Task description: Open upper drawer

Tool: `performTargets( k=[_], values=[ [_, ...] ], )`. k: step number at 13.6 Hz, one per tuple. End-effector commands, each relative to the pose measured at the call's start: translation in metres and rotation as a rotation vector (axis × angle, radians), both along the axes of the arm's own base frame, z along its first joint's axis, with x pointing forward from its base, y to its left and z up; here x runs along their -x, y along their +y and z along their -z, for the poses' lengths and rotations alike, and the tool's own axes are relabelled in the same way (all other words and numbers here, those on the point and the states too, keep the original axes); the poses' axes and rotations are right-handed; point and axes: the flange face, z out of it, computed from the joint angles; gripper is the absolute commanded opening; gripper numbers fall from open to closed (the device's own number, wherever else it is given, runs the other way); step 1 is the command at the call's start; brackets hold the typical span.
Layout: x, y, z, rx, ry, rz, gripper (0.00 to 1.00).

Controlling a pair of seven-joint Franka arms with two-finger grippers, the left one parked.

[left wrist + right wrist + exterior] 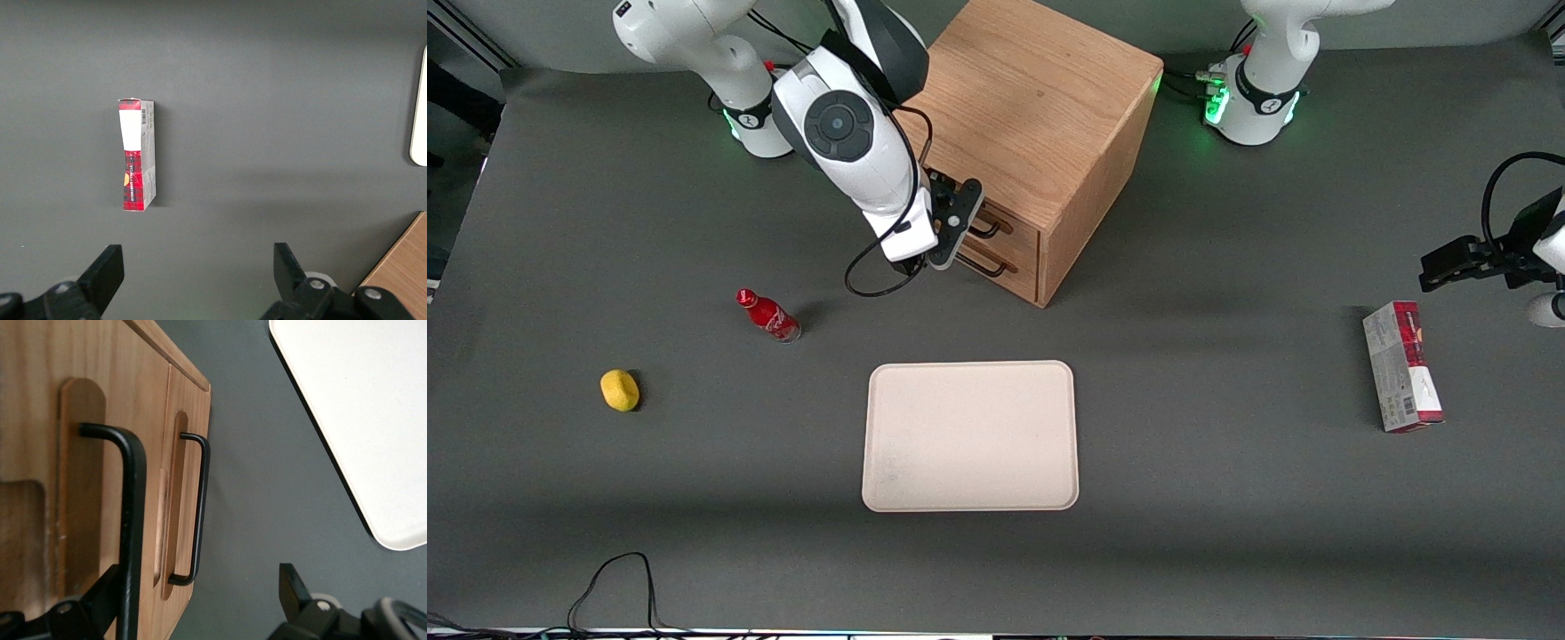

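Tool spread wide, gripping nothing, at the cabinet front; upper drawer shut, its handle between the fingers, the lower handle beneath them; closing now would grip the upper drawer's handle

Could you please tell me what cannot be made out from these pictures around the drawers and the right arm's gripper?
- Front view: the gripper and arm cover most of the upper drawer; its handle shows only at one end.
- Right wrist view: the upper handle runs out of frame, so whether the open jaws touch it is unclear.
- The cabinet hides the drawers' contents in every view.
- Front view: the red bottle label is too small to read.
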Motion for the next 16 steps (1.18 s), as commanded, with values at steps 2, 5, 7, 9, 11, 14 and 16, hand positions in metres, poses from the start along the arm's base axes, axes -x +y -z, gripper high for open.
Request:
performTargets(
  k=[2,5,7,9,11,14,16],
  values=[
    [-0.009,-0.002,0.022,-0.006,0.0,-0.007,1.0],
    [-0.014,0.001,0.018,-0.006,0.0,0.008,1.0],
    [-0.017,0.003,0.012,-0.014,-0.009,0.011,1.0],
    [-0.027,-0.004,0.006,-0.017,-0.008,0.017,1.0],
    [-0.042,-0.01,-0.004,-0.007,0.014,0.024,1.0],
    [-0.055,-0.018,-0.007,0.003,0.018,0.038,1.0],
    [-0.059,-0.018,-0.001,0.006,0.022,0.041,1.0]
  ],
)
